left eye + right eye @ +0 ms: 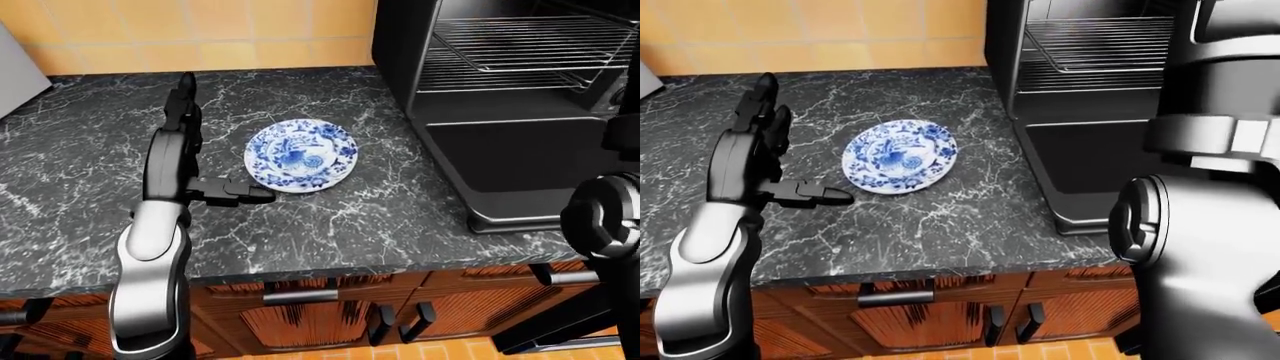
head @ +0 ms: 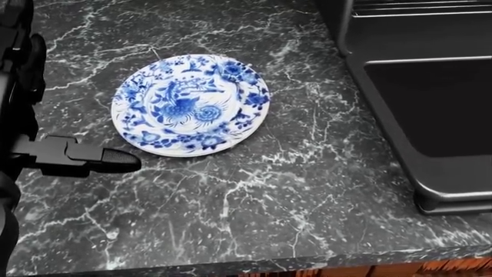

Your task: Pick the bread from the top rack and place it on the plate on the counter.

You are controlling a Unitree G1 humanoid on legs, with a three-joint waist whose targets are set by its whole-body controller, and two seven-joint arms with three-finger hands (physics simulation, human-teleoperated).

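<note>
Left hand (image 1: 205, 161): fingers spread wide, empty, just left of the plate (image 1: 301, 155).
Right hand: out of sight, so I can't tell its state; only the arm (image 1: 1200, 247) shows.
Bread: I can't see it; the racks (image 1: 510, 45) right of the plate look bare.
Plate: empty on the bench (image 1: 350, 217).
Next: I'd look up into the oven (image 1: 500, 112), find the bread, then reach.

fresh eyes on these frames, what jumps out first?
The blue-and-white plate, bare on the dark marble counter, left of centre in the head view. The left hand hangs open just left of it, one finger pointing toward its lower rim. At right, the open oven shows wire racks; no bread is visible.
</note>
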